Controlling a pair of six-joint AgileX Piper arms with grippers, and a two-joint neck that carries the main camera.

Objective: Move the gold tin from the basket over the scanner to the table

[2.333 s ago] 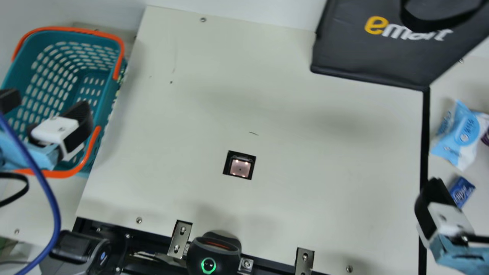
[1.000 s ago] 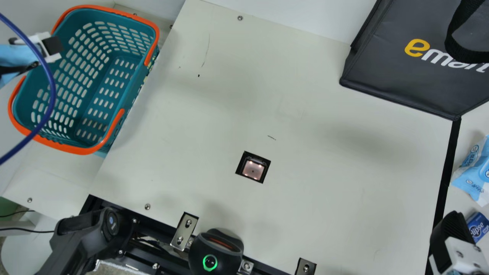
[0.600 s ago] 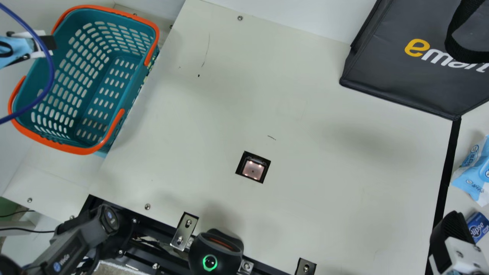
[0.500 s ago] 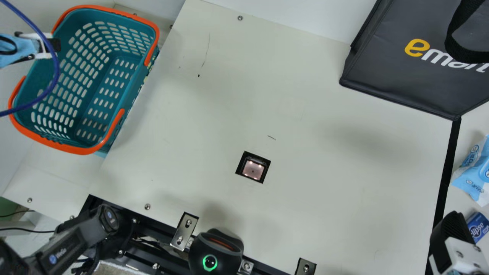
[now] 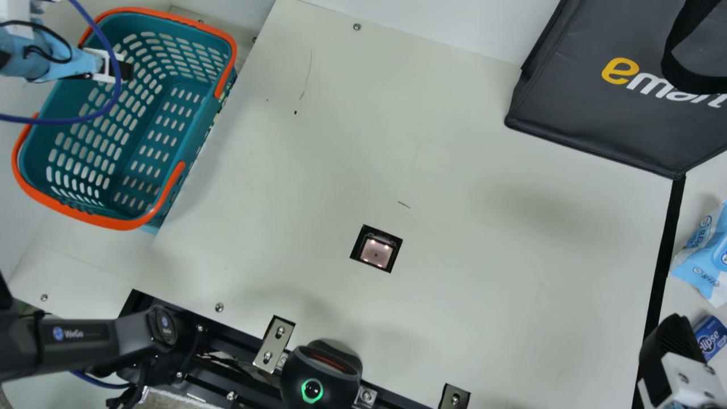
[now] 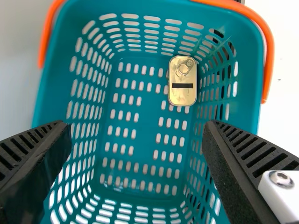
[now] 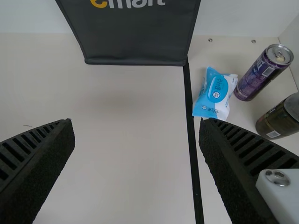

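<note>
My left gripper point(image 5: 126, 70) is over the upper left part of the teal basket point(image 5: 179, 165) in the main view. In the left wrist view the gold tin point(image 6: 182, 88) lies flat on the floor of the basket, close to a side wall. That view has my left gripper point(image 6: 136, 135) wide open above the basket, nothing between its fingers. The scanner window point(image 5: 376, 250) is set in the table point(image 5: 483, 272). At the main view's lower right is my right gripper point(image 5: 670, 346); the right wrist view shows the right gripper point(image 7: 137, 133) open and holding nothing.
A black bag point(image 5: 573, 108) stands at the table's upper right. Beyond a black strip lie a blue-white packet point(image 7: 217, 93), a purple can point(image 7: 261, 73), a dark jar point(image 7: 282, 116) and a blue box point(image 5: 710, 338). The basket's orange handles point(image 5: 122, 226) rest along its rim.
The camera turned after the earliest picture. Over the last half second my left gripper has moved right, farther over the basket. My right gripper has stayed put in that time.
</note>
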